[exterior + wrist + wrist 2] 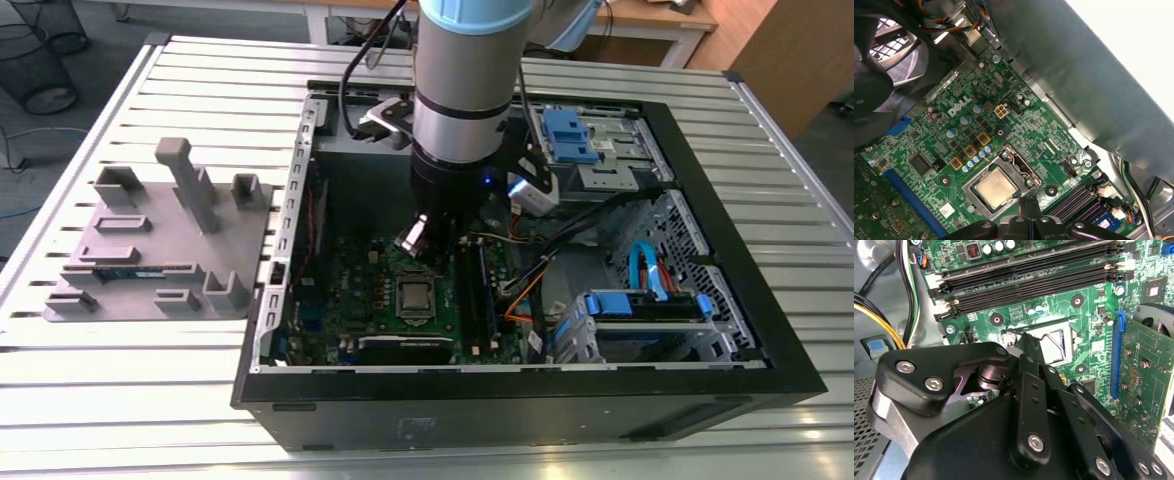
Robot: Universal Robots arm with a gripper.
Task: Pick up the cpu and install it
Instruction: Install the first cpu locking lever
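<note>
- Finds the end effector (1029, 212) drawn narrow, fingertips together with nothing between them, hanging just over the motherboard (954, 145).
- Places the cpu (996, 187) flat inside its socket frame (1015, 156), just beside the fingertips and apart from them, silver top bare in the first wrist view.
- Risks, as a judgement, a scrape or a nudge: lowering off-centre would set the closed tips on the chip's edge or the frame, and could tilt the chip or bend the contacts beneath.
- Warns also of the loose cables (534, 285) close by the arm (461, 110), liable to snag on a sideways move.
- Gives the chip's whole top in the first wrist view; in the second wrist view puts the black linkage of the end effector (1026, 347) in front of much of the socket, while laying out the long memory slots (1029, 282) beyond.
- Adds, in the exterior view, the open computer case (534, 395), the slatted desk (134, 400) and the grey parts fixture (147, 230) at that view's left, well apart from the cpu (416, 297).
</note>
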